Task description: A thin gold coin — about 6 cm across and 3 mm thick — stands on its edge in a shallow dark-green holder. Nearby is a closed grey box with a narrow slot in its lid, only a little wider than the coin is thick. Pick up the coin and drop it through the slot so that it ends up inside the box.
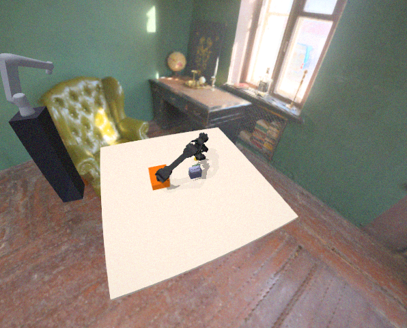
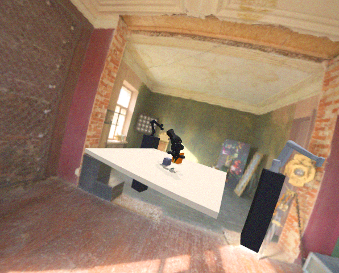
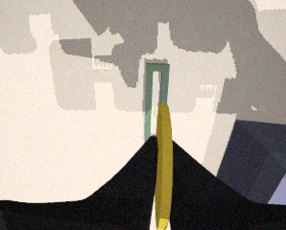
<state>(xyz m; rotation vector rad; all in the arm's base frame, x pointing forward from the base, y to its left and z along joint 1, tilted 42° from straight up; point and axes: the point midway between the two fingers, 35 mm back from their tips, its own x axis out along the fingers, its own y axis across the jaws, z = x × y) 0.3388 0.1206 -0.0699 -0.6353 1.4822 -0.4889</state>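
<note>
My gripper point(image 1: 197, 157) point(image 2: 174, 158) point(image 3: 158, 144) is shut on the gold coin point(image 1: 195, 158) point(image 3: 164, 187), which shows edge-on between the fingertips in the wrist view. The coin is raised above the dark-green holder point(image 1: 196, 165) point(image 2: 172, 169) point(image 3: 157, 67), which lies on the table with its opening showing. The closed grey box point(image 1: 194, 172) point(image 2: 166, 161) point(image 3: 250, 153) stands beside the holder, at the right edge of the wrist view. Its slot cannot be made out. The fingers hide part of the holder's near end in the wrist view.
An orange block point(image 1: 158, 185) point(image 2: 179, 160) is at the arm's base. The cream table top point(image 1: 182, 225) point(image 2: 193, 185) carries the arm, box and holder. Grey arms on dark pedestals point(image 1: 48, 152) point(image 2: 262, 205) stand off the table.
</note>
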